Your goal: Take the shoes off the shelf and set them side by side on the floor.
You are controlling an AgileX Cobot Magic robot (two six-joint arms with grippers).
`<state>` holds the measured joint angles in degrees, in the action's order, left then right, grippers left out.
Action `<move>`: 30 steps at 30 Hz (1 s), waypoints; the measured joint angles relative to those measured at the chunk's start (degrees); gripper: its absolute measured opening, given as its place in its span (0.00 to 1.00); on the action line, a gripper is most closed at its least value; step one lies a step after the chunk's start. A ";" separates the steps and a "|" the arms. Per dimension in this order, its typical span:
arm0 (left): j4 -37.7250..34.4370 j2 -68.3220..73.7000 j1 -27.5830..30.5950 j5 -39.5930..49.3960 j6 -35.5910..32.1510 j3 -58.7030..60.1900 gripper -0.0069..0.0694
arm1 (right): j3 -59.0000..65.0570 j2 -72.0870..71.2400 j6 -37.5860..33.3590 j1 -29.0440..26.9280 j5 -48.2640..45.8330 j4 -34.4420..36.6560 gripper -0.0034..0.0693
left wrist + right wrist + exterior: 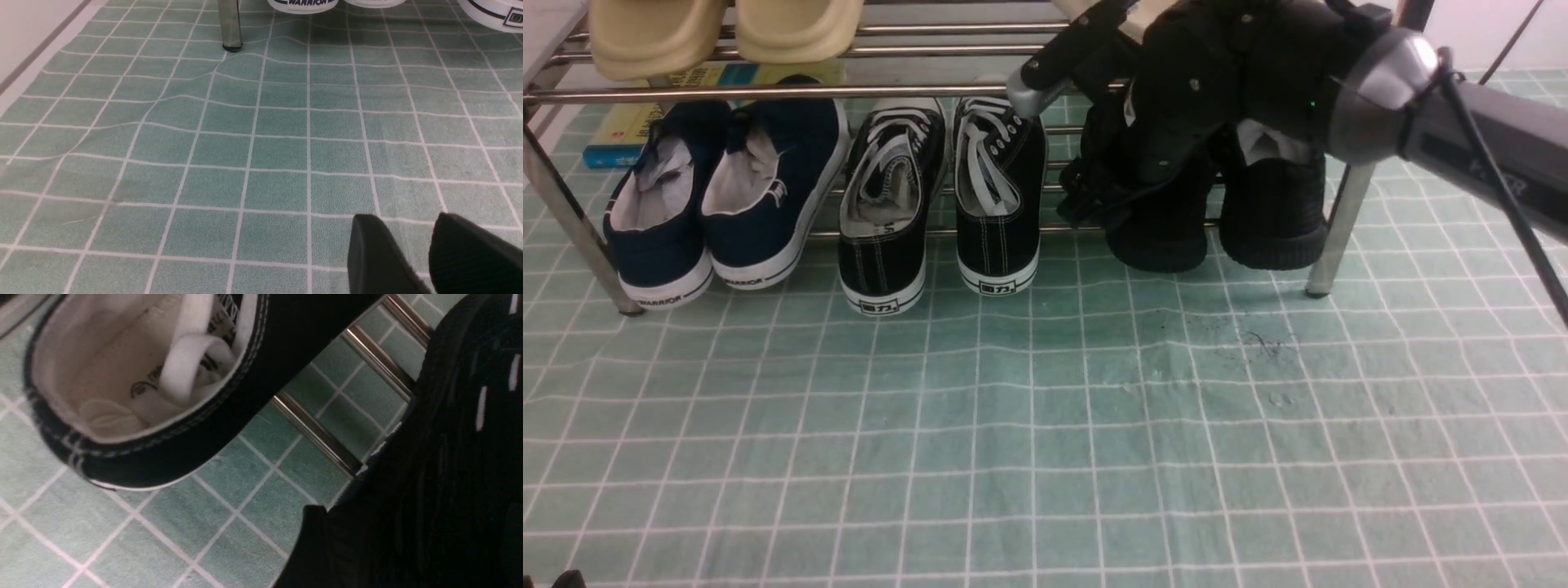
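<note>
Black mesh shoes point(1274, 220), lower shelf point(768, 91) tier, heels toward me: directly at my right pincer point(1094, 196), spread I cannot tell; left pincer point(404, 228), apart, far off over floor point(261, 155).

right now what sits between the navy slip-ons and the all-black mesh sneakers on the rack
Black canvas sneakers with white laces stand between the navy slip-ons and the all-black sneakers in the front view.
</note>
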<state>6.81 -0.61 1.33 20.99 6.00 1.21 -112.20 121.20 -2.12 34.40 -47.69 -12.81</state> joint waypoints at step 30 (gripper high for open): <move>0.06 0.00 0.00 0.00 0.00 0.00 0.41 | -0.17 3.55 7.36 -0.55 1.73 -5.59 0.46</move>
<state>6.87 -0.61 1.33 20.99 6.00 1.21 -112.36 124.75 5.24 33.85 -45.96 -18.40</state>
